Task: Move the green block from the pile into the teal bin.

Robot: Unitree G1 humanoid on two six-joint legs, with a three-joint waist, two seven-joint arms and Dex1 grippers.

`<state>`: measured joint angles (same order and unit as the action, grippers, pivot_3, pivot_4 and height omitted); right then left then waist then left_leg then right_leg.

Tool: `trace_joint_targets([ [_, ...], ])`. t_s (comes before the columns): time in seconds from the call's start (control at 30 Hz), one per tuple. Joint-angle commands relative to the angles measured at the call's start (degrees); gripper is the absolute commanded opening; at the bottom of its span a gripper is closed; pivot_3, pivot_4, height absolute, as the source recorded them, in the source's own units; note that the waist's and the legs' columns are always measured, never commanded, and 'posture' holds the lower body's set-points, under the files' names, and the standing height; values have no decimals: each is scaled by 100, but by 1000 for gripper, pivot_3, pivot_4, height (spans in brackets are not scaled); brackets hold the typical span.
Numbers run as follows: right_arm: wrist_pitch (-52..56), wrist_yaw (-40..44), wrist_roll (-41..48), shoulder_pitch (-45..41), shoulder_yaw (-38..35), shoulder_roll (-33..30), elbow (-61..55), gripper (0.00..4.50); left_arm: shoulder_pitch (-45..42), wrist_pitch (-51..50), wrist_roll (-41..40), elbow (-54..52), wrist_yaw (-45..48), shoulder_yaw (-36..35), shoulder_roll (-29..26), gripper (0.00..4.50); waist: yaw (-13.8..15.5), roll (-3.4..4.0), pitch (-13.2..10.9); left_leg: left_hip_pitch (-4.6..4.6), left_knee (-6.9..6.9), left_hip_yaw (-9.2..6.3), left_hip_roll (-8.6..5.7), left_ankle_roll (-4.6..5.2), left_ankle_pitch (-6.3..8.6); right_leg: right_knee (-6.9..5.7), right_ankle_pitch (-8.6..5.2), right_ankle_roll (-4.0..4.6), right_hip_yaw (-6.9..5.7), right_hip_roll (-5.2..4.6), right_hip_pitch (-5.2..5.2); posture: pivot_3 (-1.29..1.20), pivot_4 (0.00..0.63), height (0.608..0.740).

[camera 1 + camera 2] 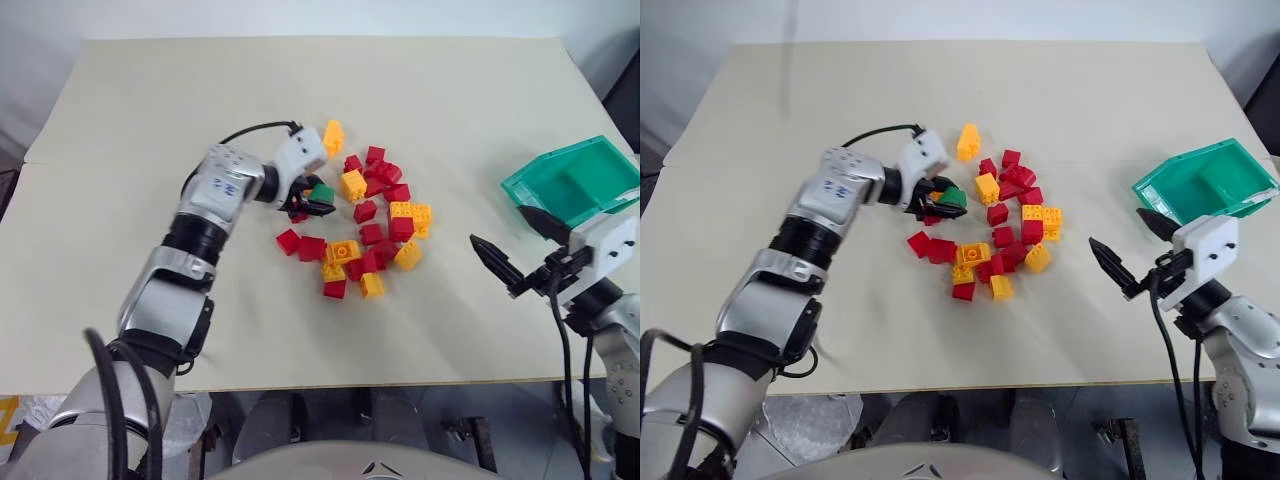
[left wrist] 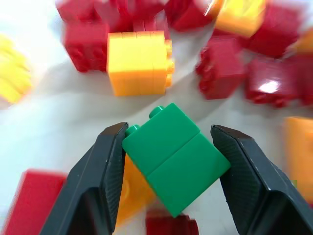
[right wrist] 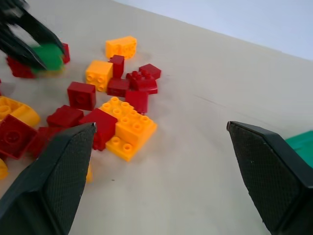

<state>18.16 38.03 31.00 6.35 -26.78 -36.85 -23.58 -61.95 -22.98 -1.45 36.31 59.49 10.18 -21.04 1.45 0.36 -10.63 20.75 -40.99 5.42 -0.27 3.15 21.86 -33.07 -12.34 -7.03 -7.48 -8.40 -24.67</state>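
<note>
A pale cream surface (image 1: 150, 120) carries everything. My left claw (image 2: 168, 161) is clamped on the green block (image 2: 175, 156) at the left edge of the pile (image 1: 372, 225), one finger at each of two opposite corners. I'd judge it light, rigid and slick plastic, so the smooth opposite faces would be the sensible hold. My right claw (image 1: 520, 250) hangs spread wide, empty, near the teal bin (image 1: 530, 185).

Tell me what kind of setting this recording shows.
Probably a lab or test bench for sorting practice: a bare beige table holds only a pile of red and yellow toy bricks and a teal bin, with pale walls behind.
</note>
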Motion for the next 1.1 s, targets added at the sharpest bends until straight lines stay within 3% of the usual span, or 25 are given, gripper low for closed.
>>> trace_joint_targets([
  [0.03,63,-38,190,113,-429,-103,-274,4500,-72,235,-470,-472,32,-392,137,2400,42,0,0,2,-5,-5,-4,2,1,0,0,-1,-5,-5,3,0,150,740],
  [0.2,244,-171,363,549,-1032,-89,-492,4500,-273,1264,-516,124,-107,-410,871,2400,170,0,0,21,-23,-11,-15,15,6,12,10,-16,-11,-12,9,0,150,740],
  [0.33,306,-314,453,1100,-1663,38,-744,4500,-678,2333,-290,1364,-298,-246,1776,2400,215,-2,0,37,-24,-2,-21,20,8,28,13,-20,-26,-10,8,0,150,740],
  [0.57,412,-651,736,1696,-2152,400,-1411,4500,-1461,3305,-146,2881,-792,-384,2591,2400,124,-1,-1,35,-5,-5,-15,35,17,57,20,-29,-19,-5,4,0,150,740],
  [0.73,442,-879,781,1856,-2043,525,-1771,4500,-1698,3537,-105,3275,-826,-453,2766,2400,139,-1,0,38,-9,-2,-12,49,25,62,24,-28,-16,-5,1,0,150,740],
  [0.97,437,-973,810,1927,-1855,594,-1916,4500,-1316,3563,148,3187,95,-101,2773,2400,161,1,1,44,-13,1,-16,69,38,69,26,-30,-15,-6,1,0,150,740],
  [1.1,449,-969,816,1904,-1769,551,-1880,4500,-1021,3682,305,3129,388,158,3213,2400,175,2,1,49,-18,4,-20,80,45,80,28,-34,-13,-7,3,0,150,740],
])
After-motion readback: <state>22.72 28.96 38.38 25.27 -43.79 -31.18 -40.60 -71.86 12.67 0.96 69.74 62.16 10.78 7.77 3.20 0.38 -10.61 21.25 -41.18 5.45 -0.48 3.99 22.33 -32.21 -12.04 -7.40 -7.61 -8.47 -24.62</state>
